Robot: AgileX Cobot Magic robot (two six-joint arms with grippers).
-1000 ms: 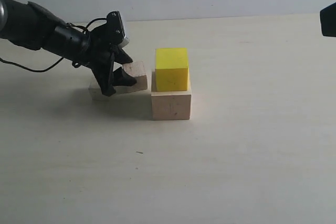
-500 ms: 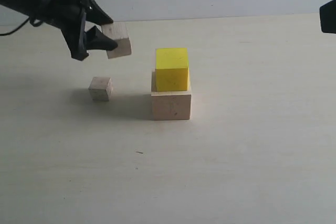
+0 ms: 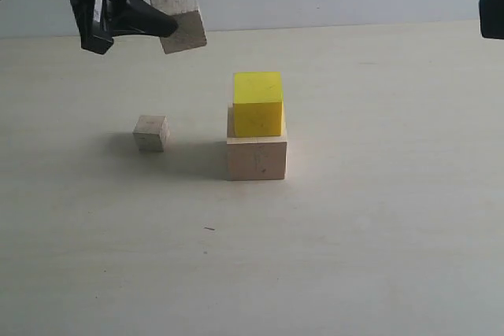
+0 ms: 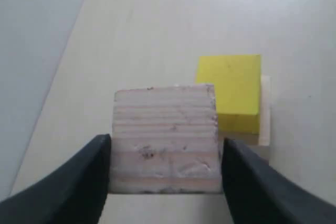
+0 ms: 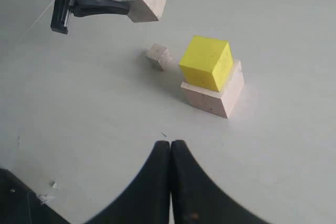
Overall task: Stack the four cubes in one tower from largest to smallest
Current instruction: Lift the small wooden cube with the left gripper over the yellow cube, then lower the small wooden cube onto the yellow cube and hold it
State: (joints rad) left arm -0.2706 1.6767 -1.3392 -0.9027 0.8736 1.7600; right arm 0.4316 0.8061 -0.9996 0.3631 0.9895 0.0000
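The large pale wood cube [image 3: 257, 158] stands mid-table with the bright yellow cube [image 3: 257, 104] on top of it. High up and to the left of that stack, my left gripper [image 3: 161, 23] is shut on a small pale wood cube [image 3: 179, 17], held tilted in the air. In the left wrist view that cube [image 4: 165, 140] fills the gap between both fingers, with the yellow cube [image 4: 230, 92] beyond. The smallest wood cube [image 3: 150, 132] lies on the table left of the stack. My right gripper [image 5: 170, 148] is shut and empty, far from the cubes.
A pale table [image 3: 378, 218] carries everything; a light wall runs along its far edge. A dark bit of the right arm [image 3: 492, 13] shows at the right edge of the exterior view. Small crumbs [image 5: 47, 195] lie near the right gripper.
My left gripper has lifted the small wood cube off the table, up and slightly left. The smallest cube, hidden behind the gripper before, now shows. The right arm has not moved.
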